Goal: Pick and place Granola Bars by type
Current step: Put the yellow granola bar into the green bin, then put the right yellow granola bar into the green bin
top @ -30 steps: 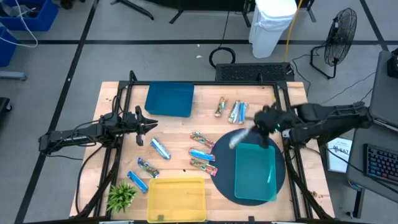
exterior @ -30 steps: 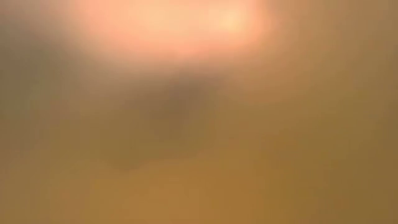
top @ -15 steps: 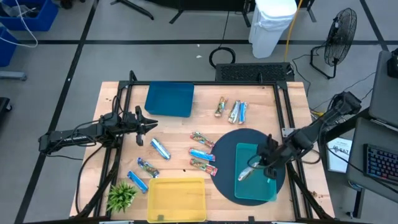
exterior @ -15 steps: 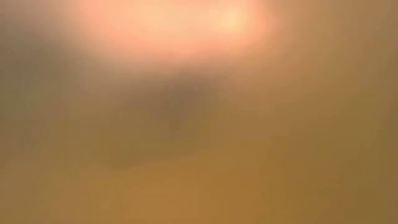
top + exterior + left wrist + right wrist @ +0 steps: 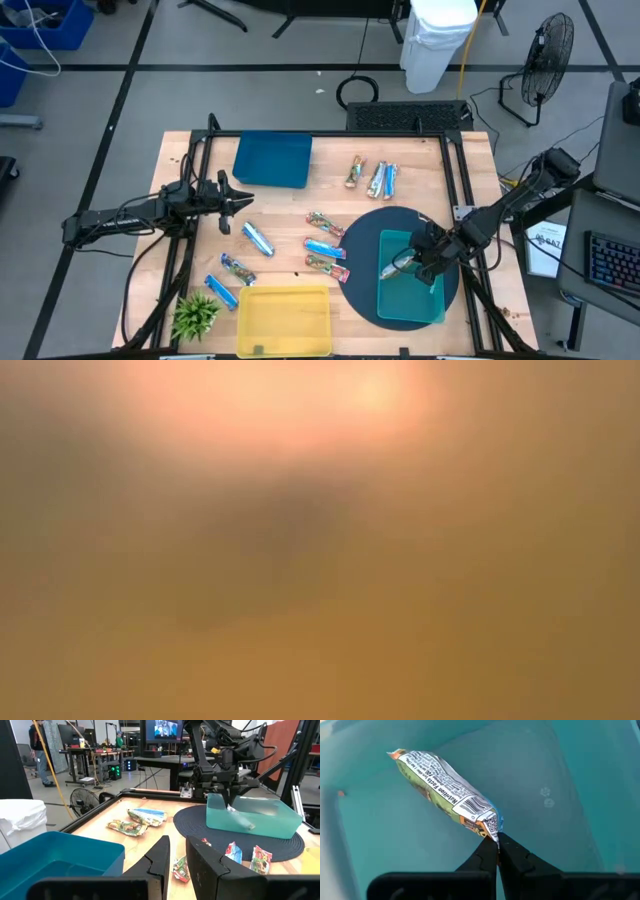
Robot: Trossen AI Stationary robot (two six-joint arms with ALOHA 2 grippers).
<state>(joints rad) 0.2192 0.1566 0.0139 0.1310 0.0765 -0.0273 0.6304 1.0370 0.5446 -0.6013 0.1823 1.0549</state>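
Several granola bars lie flat on the wooden table: blue-silver ones and multicoloured ones. My right gripper hangs over the teal tray, shut on one multicoloured bar. From the left wrist view, that bar shows through the tray's clear wall. My left gripper waits open near the table's left side, next to the dark blue tray. The low view shows only an orange blur. My right gripper pinches the bar's crimped end seal between its two fingertips, coming from above. The bar slants away below the fingers inside the teal tray. Whether its free end touches the tray floor, I cannot tell.
The teal tray stands on a dark round mat. A yellow tray sits at the near edge beside a small green plant. Metal frame rails run along the table's sides. Three bars lie near the far edge.
My right gripper carried the bar from above the mat's far edge toward the near edge and down into the teal tray, staying shut on it. In the last half second it shifted only slightly. The other bars stayed put.
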